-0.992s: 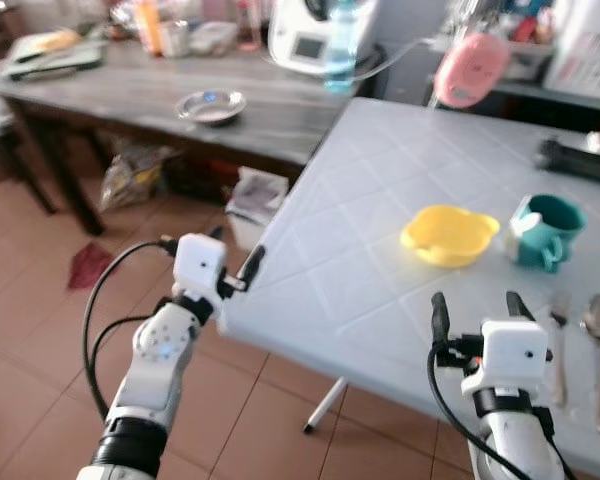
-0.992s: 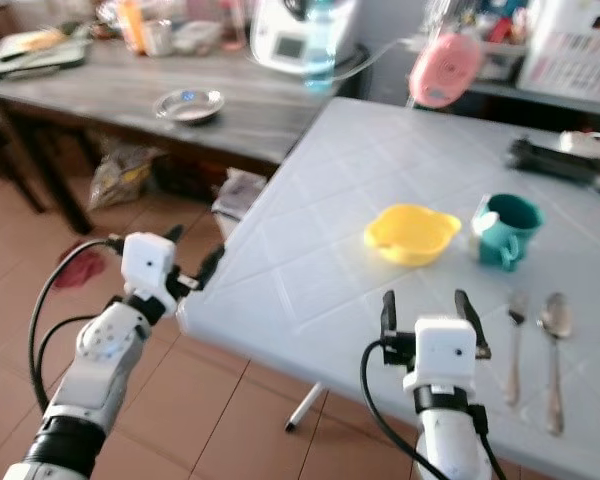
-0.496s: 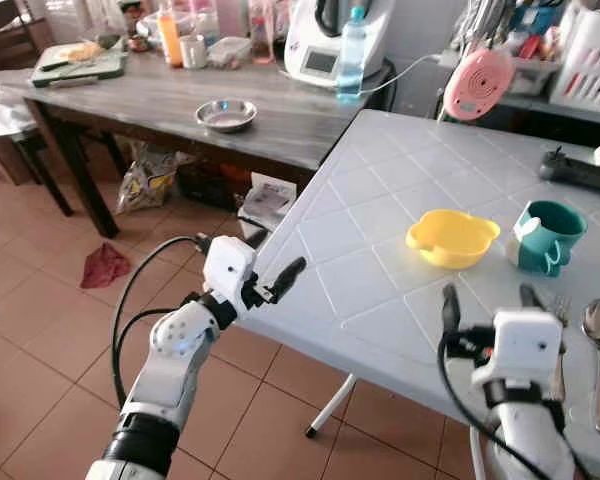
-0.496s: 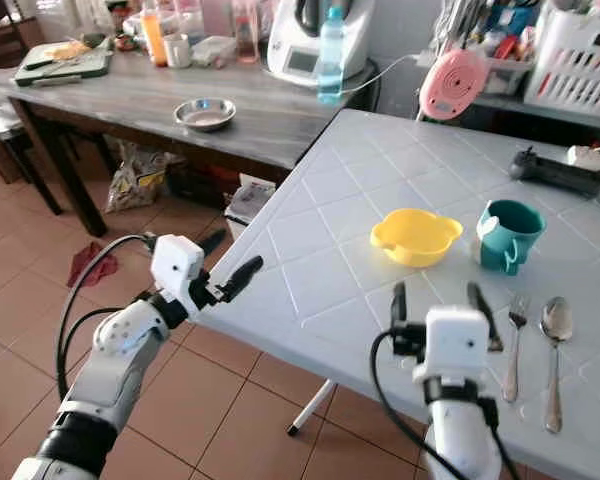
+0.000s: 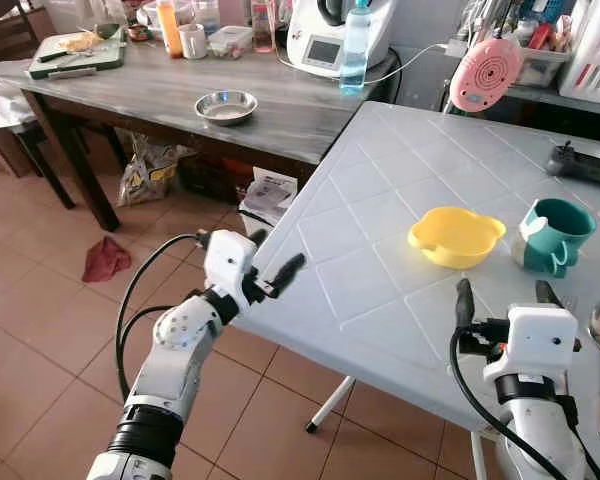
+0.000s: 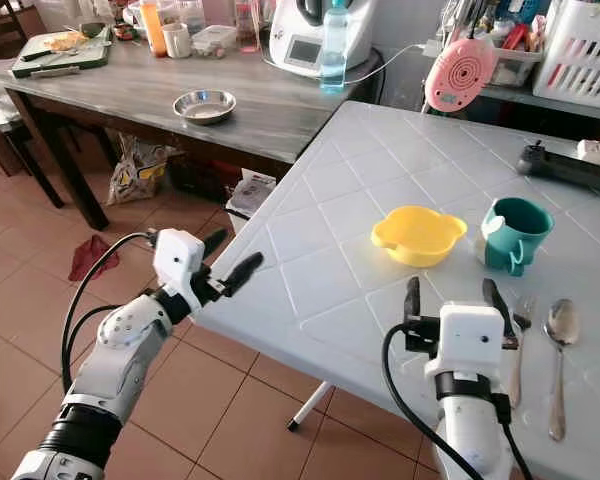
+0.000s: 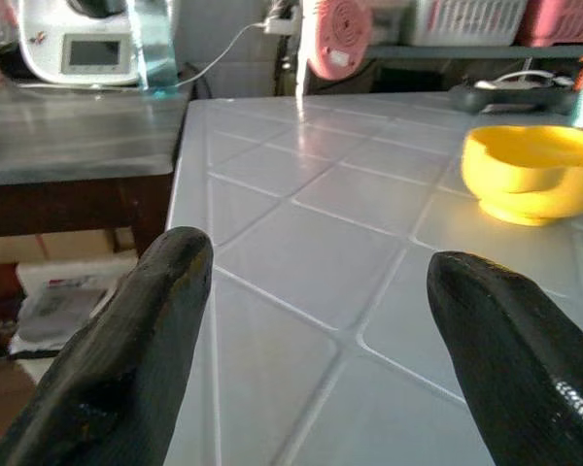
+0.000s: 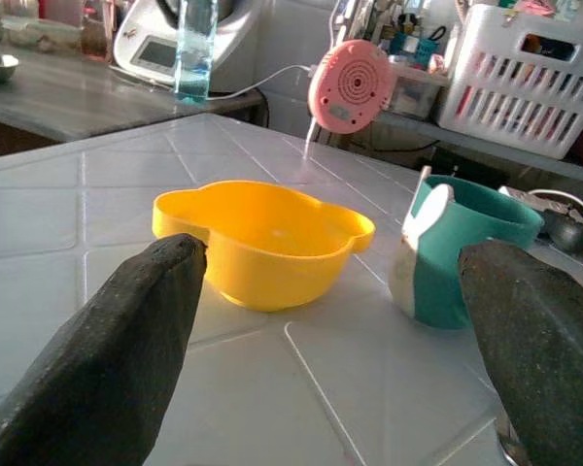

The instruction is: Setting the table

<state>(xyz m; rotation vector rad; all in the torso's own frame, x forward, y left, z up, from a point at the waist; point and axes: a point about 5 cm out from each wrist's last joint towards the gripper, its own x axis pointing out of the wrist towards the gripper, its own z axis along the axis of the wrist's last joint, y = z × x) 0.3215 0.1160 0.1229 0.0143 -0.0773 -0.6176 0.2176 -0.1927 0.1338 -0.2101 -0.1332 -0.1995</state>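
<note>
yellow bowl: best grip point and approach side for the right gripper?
Probably the near rim of the yellow bowl, taken from the robot's side with one finger inside and one outside. It sits upright and looks empty, with a thin wall. The open right gripper already faces it.

On the near table [image 5: 380,250] a bowl [image 5: 454,236] sits just left of a mug [image 5: 550,235], apart from it. A fork [image 6: 517,345] and a spoon [image 6: 558,355] lie side by side nearer the robot, the spoon to the right. The right gripper [image 5: 500,297] hangs over the table's near edge, in front of the bowl and mug from the robot's side, fingers spread. The left gripper [image 5: 276,268] is at the table's left edge, fingers apart. Farther left stands a second table [image 5: 130,85] with a dish [image 5: 225,105], a bottle [image 5: 354,48] and an appliance [image 5: 325,35] on it. A rag [image 5: 105,259] lies on the floor [image 5: 40,330].
</note>
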